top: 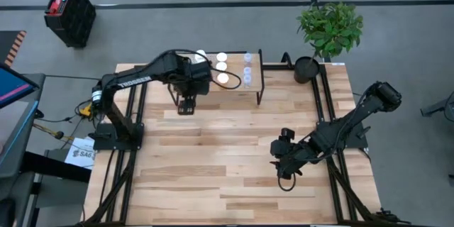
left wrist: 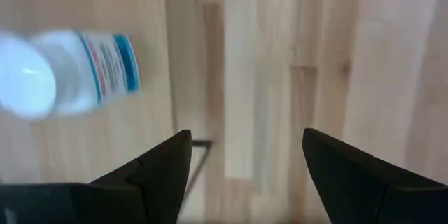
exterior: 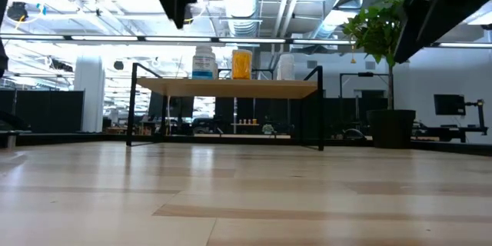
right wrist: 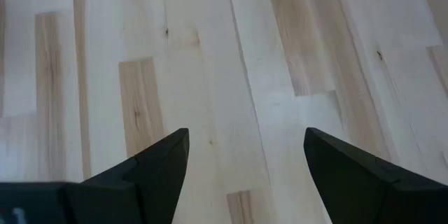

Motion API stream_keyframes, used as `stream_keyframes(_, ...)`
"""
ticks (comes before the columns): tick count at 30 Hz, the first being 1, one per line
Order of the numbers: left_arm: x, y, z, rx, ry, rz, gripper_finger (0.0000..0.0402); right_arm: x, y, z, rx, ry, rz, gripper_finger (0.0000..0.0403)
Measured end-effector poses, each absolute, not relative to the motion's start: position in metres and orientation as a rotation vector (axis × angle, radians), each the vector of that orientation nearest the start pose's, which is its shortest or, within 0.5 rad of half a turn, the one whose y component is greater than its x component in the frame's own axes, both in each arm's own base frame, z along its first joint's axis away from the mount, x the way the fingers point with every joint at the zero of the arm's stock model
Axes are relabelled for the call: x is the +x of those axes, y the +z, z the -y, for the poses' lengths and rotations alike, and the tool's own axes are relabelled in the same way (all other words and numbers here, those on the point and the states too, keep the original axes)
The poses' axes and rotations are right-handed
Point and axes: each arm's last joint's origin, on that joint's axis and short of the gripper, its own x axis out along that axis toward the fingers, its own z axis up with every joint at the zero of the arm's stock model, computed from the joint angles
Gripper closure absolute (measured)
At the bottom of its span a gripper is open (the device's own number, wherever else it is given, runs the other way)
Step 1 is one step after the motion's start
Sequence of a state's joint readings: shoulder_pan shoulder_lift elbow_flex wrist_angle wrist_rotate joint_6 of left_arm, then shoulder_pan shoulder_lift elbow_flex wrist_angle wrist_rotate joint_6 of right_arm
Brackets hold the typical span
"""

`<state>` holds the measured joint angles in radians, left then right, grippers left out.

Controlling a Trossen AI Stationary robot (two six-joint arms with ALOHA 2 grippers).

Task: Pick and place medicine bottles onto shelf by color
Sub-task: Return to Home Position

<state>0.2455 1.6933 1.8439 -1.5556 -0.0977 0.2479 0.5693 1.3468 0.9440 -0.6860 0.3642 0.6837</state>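
Note:
The shelf [top: 255, 78] stands at the table's far edge and also shows in the low view [exterior: 231, 88]. On it stand white-capped bottles [top: 222, 62], an orange one [exterior: 241, 64], and clear bluish ones [top: 247, 69]. My left gripper [top: 186, 106] hangs open and empty above the table, just near of the shelf's left end. Its wrist view [left wrist: 245, 140] shows a white bottle with a blue label [left wrist: 66, 73] from above, off to the side of the fingers. My right gripper [top: 284, 167] is open and empty over the table's near right part [right wrist: 245, 136].
A potted plant [top: 328, 32] stands at the table's far right corner. The wooden slatted table [top: 213, 177] stretches bare between the two grippers. A thin black shelf leg [left wrist: 199, 155] shows close to my left gripper's fingers.

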Motion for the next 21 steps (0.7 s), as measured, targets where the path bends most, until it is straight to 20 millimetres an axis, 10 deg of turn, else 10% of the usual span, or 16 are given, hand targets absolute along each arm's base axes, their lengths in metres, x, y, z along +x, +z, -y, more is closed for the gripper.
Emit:
stream_keyframes(10,0.203,0.413,-0.045,-0.005,0.185,-1.002,0.0141,0.219,0.304,-0.091,0.012,-0.057,-0.752,0.0097)
stream_keyframes(16,0.152,0.367,-0.018,-0.078,0.166,-0.635,0.0141,0.163,0.339,-0.047,0.011,0.030,-0.359,0.0097)
stream_keyframes(21,0.129,0.319,-0.006,-0.093,0.114,-0.353,0.0141,0.126,0.312,-0.035,-0.032,0.337,0.031,0.0097)
